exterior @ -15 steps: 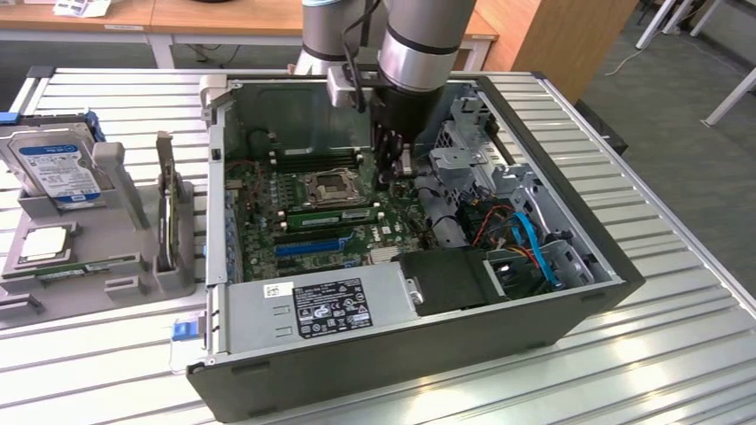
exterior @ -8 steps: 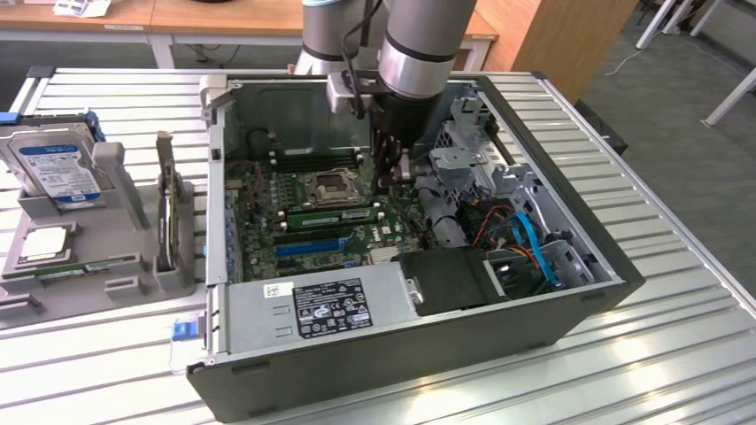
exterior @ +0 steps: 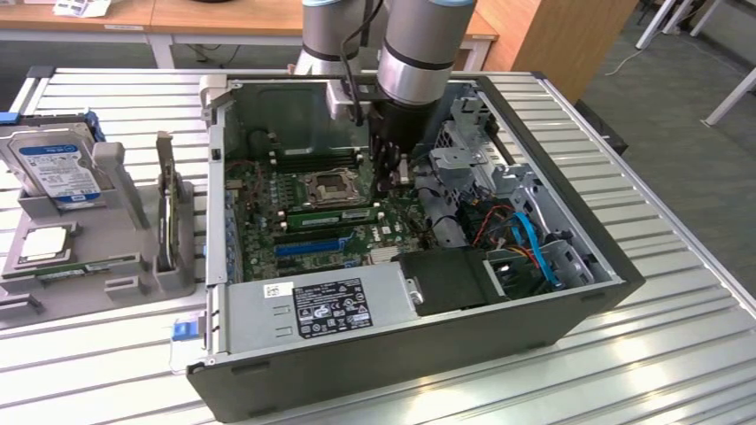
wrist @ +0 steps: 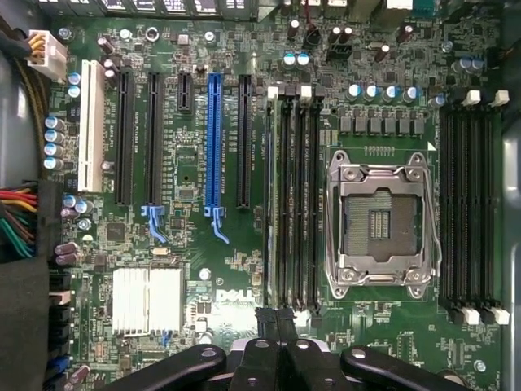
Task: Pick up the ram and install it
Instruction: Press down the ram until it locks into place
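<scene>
While its fingers are pressed together on nothing, the gripper hangs over the motherboard at one end of the ram.

In the exterior view the ram looks already stood on edge in a memory slot just beside the CPU socket, with its long axis running off toward that view's left from the fingertips. In the wrist view the closed gripper sits at the end of the slot bank and the ram is edge-on, lengthwise straight ahead. Can't tell if it's fully seated.
</scene>
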Motion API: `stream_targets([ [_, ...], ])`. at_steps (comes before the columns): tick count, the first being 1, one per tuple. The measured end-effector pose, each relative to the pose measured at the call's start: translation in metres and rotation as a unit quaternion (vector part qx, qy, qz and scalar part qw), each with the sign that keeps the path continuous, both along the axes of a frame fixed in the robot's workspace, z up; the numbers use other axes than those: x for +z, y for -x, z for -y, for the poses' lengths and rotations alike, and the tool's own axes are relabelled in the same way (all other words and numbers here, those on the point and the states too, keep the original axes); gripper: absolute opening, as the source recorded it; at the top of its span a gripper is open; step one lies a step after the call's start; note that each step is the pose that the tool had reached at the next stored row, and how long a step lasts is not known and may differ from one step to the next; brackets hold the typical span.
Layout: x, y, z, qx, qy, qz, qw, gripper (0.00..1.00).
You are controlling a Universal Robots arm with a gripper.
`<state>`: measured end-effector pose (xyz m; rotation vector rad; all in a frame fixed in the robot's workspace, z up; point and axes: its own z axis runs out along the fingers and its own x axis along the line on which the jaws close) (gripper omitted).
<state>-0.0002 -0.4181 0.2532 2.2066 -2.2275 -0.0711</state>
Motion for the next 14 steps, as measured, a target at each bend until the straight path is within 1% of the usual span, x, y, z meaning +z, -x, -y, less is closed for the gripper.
stream_targets([
  [8, -0.0069, 0.0, 0.0, 0.0, -0.0002, 0.0002, 1.0, 0.1],
  [14, -0.0072, 0.0, 0.0, 0.0, -0.0002, 0.0002, 1.0, 0.1],
])
